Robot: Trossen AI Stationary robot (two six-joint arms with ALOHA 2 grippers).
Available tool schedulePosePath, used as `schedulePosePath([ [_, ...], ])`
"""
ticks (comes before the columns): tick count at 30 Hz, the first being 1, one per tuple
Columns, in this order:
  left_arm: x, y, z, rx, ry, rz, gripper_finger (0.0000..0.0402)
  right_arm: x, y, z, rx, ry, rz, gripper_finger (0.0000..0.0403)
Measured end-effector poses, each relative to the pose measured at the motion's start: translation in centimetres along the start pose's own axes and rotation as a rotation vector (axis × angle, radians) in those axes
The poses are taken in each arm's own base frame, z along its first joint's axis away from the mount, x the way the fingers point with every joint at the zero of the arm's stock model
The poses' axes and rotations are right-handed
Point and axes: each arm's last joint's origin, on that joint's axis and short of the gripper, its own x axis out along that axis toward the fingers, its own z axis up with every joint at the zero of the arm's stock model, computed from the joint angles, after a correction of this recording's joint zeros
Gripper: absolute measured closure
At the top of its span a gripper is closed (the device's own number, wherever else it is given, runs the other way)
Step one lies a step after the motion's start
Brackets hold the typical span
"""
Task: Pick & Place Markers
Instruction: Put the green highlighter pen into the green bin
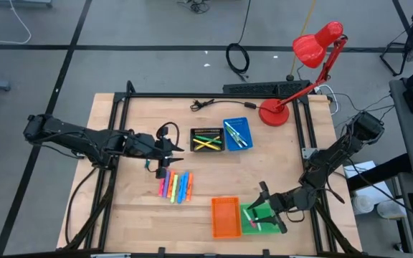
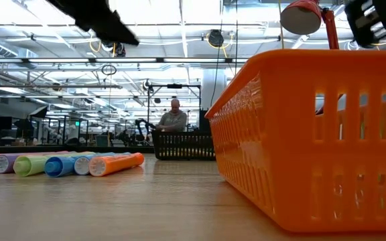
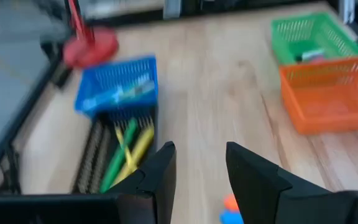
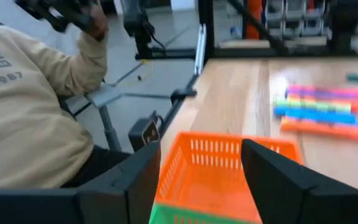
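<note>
Above the markers (image 1: 175,186), the left gripper (image 1: 168,151) is held unclenched, empty.
Beside the orange tray (image 1: 226,216), the right gripper (image 1: 264,203) is parted over the green tray (image 1: 258,216); black tray (image 1: 207,140) and blue tray (image 1: 236,134) are set beyond.

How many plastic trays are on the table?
4: black tray and blue tray side by side mid-table; orange tray and green tray side by side at the near edge.

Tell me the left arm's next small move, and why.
Probably lower the left hand onto the loose markers and close on one. Its fingers are open and empty, it sits well above the row, and those markers lie on the bare table outside any tray.
</note>
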Motion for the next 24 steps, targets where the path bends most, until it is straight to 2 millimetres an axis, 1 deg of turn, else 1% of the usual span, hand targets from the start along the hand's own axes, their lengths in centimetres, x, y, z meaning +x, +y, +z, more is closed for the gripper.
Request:
schedulePosePath([
  [3, -0.1, 0.0, -1.5, -0.097, 0.155, 0.005, 0.0256, 0.0, 0.1, 0.4, -0.056, -0.043, 0.01, 0.0188],
  [5, -0.4, 0.0, -2.8, -0.177, 0.284, 0.043, 0.0256, 0.0, 0.2, 0.6, -0.079, -0.061, 0.013, 0.0191],
  [7, -0.5, 0.2, -4.0, -0.272, 0.388, 0.159, 0.0256, 0.0, 0.2, 0.6, -0.095, -0.061, 0.012, 0.0193],
  [11, -0.7, 0.7, -7.3, -0.512, 0.511, 0.427, 0.0256, 0.0, 0.1, 0.6, -0.1, -0.06, 0.009, 0.0194],
  [13, -0.7, 1.0, -8.6, -0.641, 0.542, 0.49, 0.0256, 0.0, 0.1, 0.7, -0.099, -0.062, 0.007, 0.0194],
  [15, -0.7, 1.2, -10.0, -0.731, 0.609, 0.499, 0.0256, 0.1, 0.0, 0.8, -0.095, -0.07, 0.006, 0.0195],
  [18, -0.5, 1.3, -11.7, -0.787, 0.666, 0.486, 0.0256, 0.1, -0.2, 0.8, -0.094, -0.071, -0.001, 0.0197],
  [24, -0.5, 1.4, -14.3, -0.907, 0.761, 0.486, 0.0256, 0.2, -0.5, 0.9, -0.093, -0.072, -0.015, 0.0198],
])
